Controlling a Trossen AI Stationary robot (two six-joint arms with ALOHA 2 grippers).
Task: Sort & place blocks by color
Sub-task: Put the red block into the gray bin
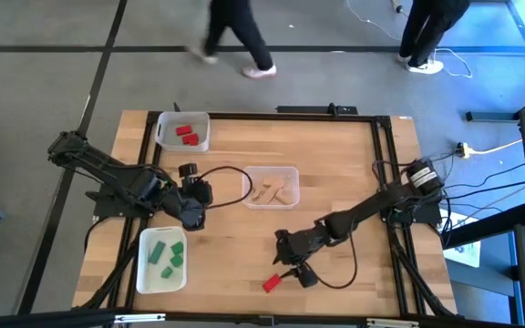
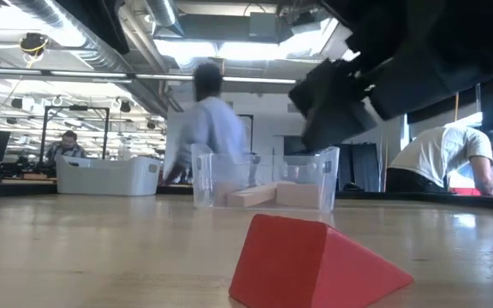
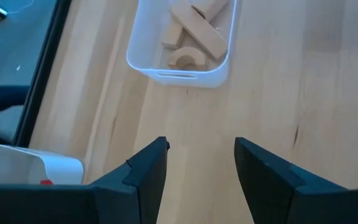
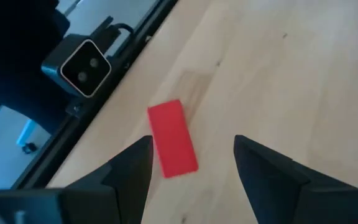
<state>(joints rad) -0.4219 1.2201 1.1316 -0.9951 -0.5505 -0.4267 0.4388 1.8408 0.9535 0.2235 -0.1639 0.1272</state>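
Observation:
A red block [image 1: 272, 282] lies flat on the table near its near edge; in the low view it shows as a wedge [image 2: 315, 261]. My right gripper [image 1: 288, 268] hovers open just above it, and in the right wrist view the block [image 4: 173, 146] lies by one finger, touching neither. My left gripper [image 1: 201, 194] [image 3: 201, 146] is open over bare wood, left of the clear tray [image 1: 272, 187] [image 3: 182, 40] that holds light-wood blocks [image 3: 194, 28]. Red blocks [image 1: 186, 135] lie in a white tray [image 1: 165, 138], and green blocks [image 1: 167, 253] in another white tray [image 1: 146, 273].
The low camera [image 4: 82, 65] sits on the black frame at the near edge, close to the red block. Black rails border the table. A cable [image 1: 231, 173] loops near the left gripper. People walk and stand beyond the far edge [image 1: 235, 36]. Bare wood lies between the trays.

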